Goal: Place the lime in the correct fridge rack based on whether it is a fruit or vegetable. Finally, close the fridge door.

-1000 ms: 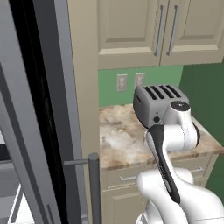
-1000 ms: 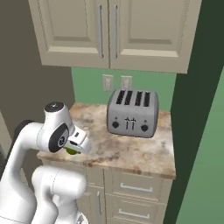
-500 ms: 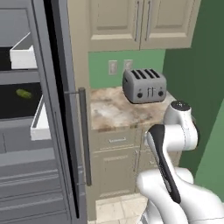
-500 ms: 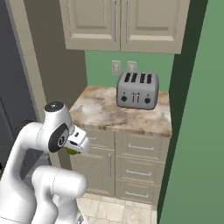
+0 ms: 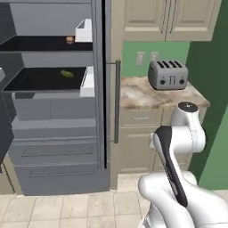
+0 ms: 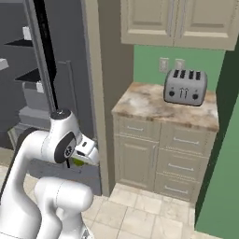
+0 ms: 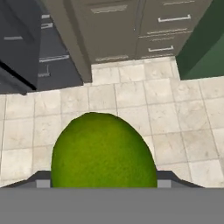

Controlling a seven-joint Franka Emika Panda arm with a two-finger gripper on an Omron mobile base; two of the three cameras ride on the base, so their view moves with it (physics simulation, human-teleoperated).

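Observation:
The lime [image 7: 103,148], a bright yellow-green ball, sits large in the hand view between the tips of my gripper [image 7: 104,181], which is shut on it. In the right base view the gripper [image 6: 80,159] hangs low in front of my body with the lime [image 6: 76,162] peeking out under it, above the tiled floor. The fridge [image 5: 49,102] stands open at the left. Its upper rack [image 5: 40,44] holds a round orange-brown item [image 5: 70,40]. Its lower rack [image 5: 42,80] holds an elongated olive-green item [image 5: 67,73]. The fridge door [image 5: 103,89] is seen edge-on, its handle [image 5: 117,102] facing the counter.
A grey toaster [image 5: 167,75] stands on the marble counter [image 5: 147,95] right of the fridge, above beige drawers [image 6: 154,154]. Wall cabinets [image 6: 177,21] hang above. A green wall [image 6: 224,154] closes off the right side. Tiled floor [image 7: 175,118] lies below the hand.
The whole picture has shifted: the base has driven back and turned, bringing the open fridge's racks into view. The gripper still holds the lime in the same pose.

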